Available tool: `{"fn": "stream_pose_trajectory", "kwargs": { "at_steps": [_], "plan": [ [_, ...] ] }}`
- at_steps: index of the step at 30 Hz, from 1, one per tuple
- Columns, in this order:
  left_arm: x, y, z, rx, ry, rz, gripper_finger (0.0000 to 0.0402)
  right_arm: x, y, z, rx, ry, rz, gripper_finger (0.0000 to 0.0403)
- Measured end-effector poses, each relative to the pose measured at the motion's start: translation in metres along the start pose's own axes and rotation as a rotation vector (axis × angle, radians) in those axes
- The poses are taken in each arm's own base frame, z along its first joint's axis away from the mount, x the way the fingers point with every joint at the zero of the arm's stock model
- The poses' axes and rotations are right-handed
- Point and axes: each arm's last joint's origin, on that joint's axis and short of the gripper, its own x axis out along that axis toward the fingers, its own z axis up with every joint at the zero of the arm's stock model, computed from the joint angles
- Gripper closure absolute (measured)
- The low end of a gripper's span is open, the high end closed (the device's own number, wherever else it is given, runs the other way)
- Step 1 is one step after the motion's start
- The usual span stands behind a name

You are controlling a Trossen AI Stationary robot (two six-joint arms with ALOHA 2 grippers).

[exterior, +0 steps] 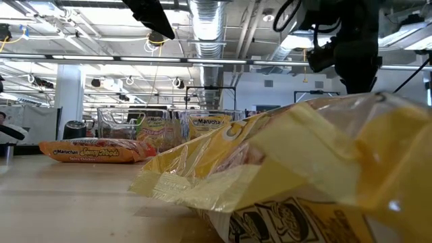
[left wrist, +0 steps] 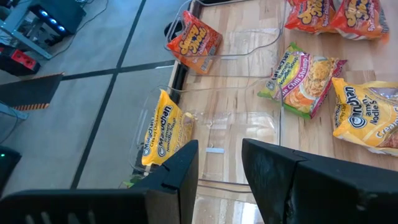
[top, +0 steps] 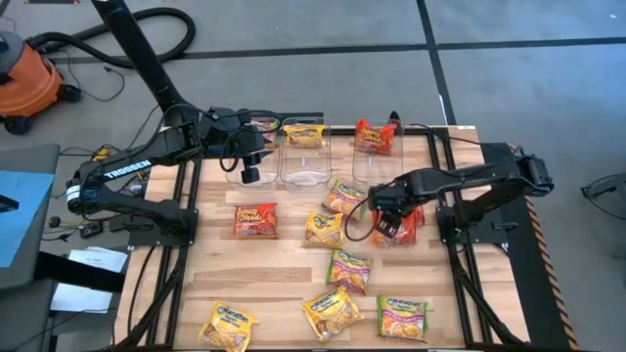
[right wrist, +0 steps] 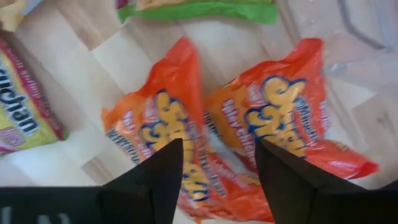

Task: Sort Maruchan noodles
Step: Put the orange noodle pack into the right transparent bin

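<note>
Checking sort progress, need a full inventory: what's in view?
yellow packets: four, yellow, one in the middle bin, three on the table
red-orange packets: four, red-orange, one in the right bin, one mid-left, two under the right gripper
green-pink packets: four, green with pink, one in the left bin, three on the table
bins: three, clear, far edge
table: one, wood
vacuum: one, orange, on the floor
left gripper: open, empty, over the bins
right gripper: open, above the red-orange pair

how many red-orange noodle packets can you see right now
4 red-orange packets: one in the right-hand clear bin, one alone left of centre on the table, and two overlapping under the right gripper and. More could be hidden beneath the arm.
</note>
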Motion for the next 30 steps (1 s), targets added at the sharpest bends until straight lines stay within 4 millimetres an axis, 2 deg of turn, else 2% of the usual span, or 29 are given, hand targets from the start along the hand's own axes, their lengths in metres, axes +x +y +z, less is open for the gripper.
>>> {"fn": "stream_pose_trajectory", "kwargs": {
  "at_steps": [6,11,19,21,23,28,30],
  "plan": [
    [0.0,0.0,0.0,0.0,0.0,0.0,0.0288,0.004,-0.012,0.006,-0.024,0.031,0.041,0.0175],
    [0.0,0.0,0.0,0.001,0.004,-0.002,0.0288,0.024,-0.017,-0.002,-0.044,0.115,0.134,0.0175],
    [0.0,0.0,0.0,0.001,0.004,-0.002,0.0288,0.035,-0.017,-0.009,-0.067,0.146,0.147,0.0182],
    [0.0,0.0,0.0,0.0,0.004,-0.002,0.0288,0.035,-0.017,-0.009,-0.067,0.148,0.148,0.0202],
    [0.0,0.0,0.0,0.001,0.004,-0.002,0.0288,0.035,-0.017,-0.009,-0.063,0.148,0.149,0.0239],
    [0.0,0.0,0.0,0.001,0.004,-0.002,0.0288,0.035,-0.017,-0.009,-0.044,0.147,0.15,0.0375],
    [0.0,0.0,0.0,0.001,0.004,-0.002,0.0288,0.035,-0.016,-0.009,-0.048,0.145,0.15,0.0389]
  ]
}}
